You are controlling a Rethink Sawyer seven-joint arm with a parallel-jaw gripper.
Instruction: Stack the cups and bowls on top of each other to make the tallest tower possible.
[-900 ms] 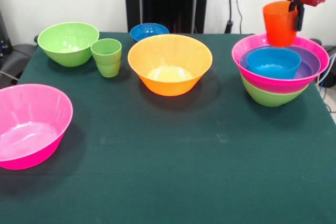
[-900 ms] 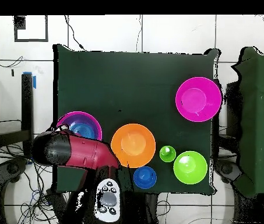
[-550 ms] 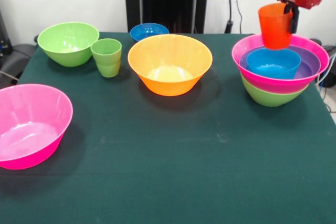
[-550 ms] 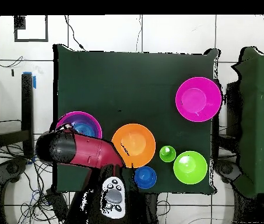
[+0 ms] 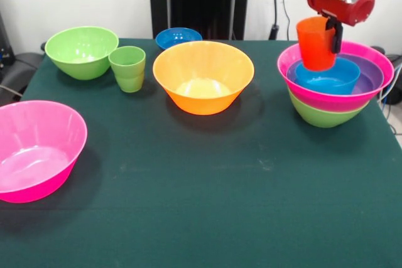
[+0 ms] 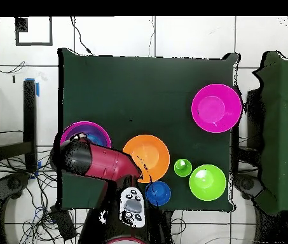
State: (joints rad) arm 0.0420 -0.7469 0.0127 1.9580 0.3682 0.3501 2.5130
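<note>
Gripper of the red and black arm pinches the smooth orange-red plastic cup by its rim, with one finger on the outside of the wall at the right. The cup hangs upright, a little tilted, over the left part of the tower at the far right of the green counter; its base is at the level of the rim of the small blue bowl inside the tower, and I cannot tell whether it touches. The tower has a medium green bowl at the bottom, then a big pink bowl with a wide rim, a shallow purple bowl and the small blue bowl on top.

In the middle of the counter, toward the far side, stands the big glossy orange plastic bowl. Just behind it, at the far edge, is the second small blue bowl. To the left of the orange bowl is the light green plastic cup with a stepped base, upright, and just beside it at the far left the other medium green bowl. The second big pink bowl stands alone at the near left, well apart from the others.

In the overhead view the arm covers most of the tower, and only part of the pink rim and of the purple and blue bowls inside shows.
</note>
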